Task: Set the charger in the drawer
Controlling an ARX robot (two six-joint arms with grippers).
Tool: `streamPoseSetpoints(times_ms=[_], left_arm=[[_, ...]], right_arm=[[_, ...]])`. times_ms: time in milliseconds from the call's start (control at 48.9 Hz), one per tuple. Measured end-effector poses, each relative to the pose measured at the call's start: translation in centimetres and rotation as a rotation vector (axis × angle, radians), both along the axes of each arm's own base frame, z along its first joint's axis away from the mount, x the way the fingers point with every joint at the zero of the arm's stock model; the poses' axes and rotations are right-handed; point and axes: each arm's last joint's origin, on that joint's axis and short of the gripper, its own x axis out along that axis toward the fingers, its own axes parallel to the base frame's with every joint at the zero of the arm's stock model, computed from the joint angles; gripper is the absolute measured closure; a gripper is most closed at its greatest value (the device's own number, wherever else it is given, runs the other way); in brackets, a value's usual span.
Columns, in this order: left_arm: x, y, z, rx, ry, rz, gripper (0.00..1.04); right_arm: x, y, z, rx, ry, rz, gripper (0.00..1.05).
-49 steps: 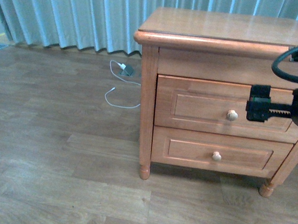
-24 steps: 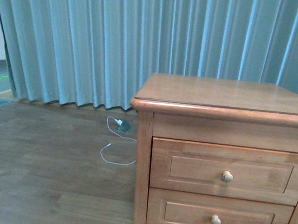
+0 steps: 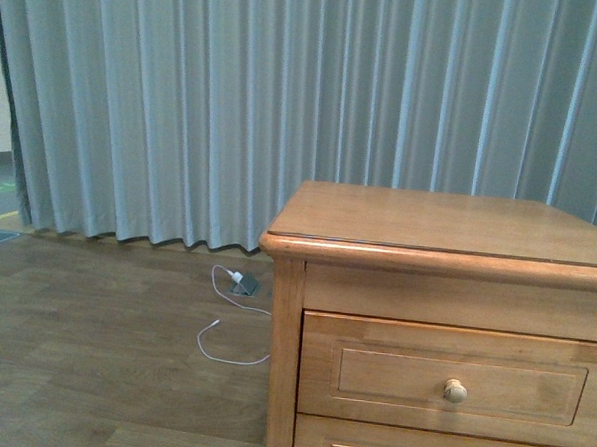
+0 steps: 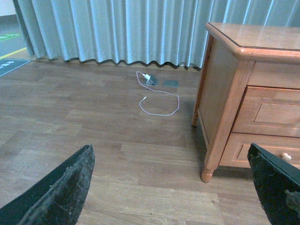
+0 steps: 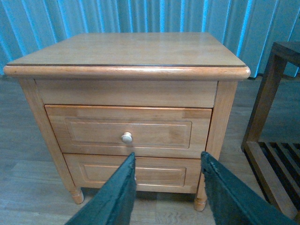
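Since a second ago the front camera has tilted up. The right arm that stood in front of the drawer (image 3: 458,382) is out of that view, the lower drawer has dropped almost out of frame, and far more curtain (image 3: 285,103) shows. I read this as the robot raising its view to survey the scene, not reaching for anything.

The drawer is shut, its front flush with the cabinet (image 3: 449,223) and its knob (image 3: 455,391) untouched. Nothing can go in until it is pulled out.

I can see the charger in two views. The cabinet top is bare. On the floor to the left, near the curtain, lies a white plug (image 3: 238,278) with a thin white cable (image 3: 226,355), which is the charger I want.

The right gripper (image 5: 167,154) has its jaws spread and holds nothing. It faces the cabinet squarely but hangs well back, with the knob above the gap between its fingers (image 5: 115,197). That suits a pull on the knob, I judge. A dark side table (image 5: 276,117) stands to the right of the cabinet.

The left gripper (image 4: 169,149) is spread wide and empty too. It looks over the floor (image 4: 84,122) left of the cabinet, a sensible place to reach for the charger.
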Motion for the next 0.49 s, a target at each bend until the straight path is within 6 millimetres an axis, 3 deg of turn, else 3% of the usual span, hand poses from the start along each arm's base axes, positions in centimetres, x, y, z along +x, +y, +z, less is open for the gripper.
streamPoseSetpoints(times_ms=[246, 491], left_arm=[[0.0, 0.0, 0.0, 0.000, 0.000, 0.000, 0.06], [0.0, 0.0, 0.0, 0.000, 0.000, 0.000, 0.06]], right_arm=[[-1.1, 0.0, -0.5, -0.006, -0.001, 0.000, 1.04], [-1.8, 0.0, -1.3, -0.007, -0.008, 0.000, 1.03]])
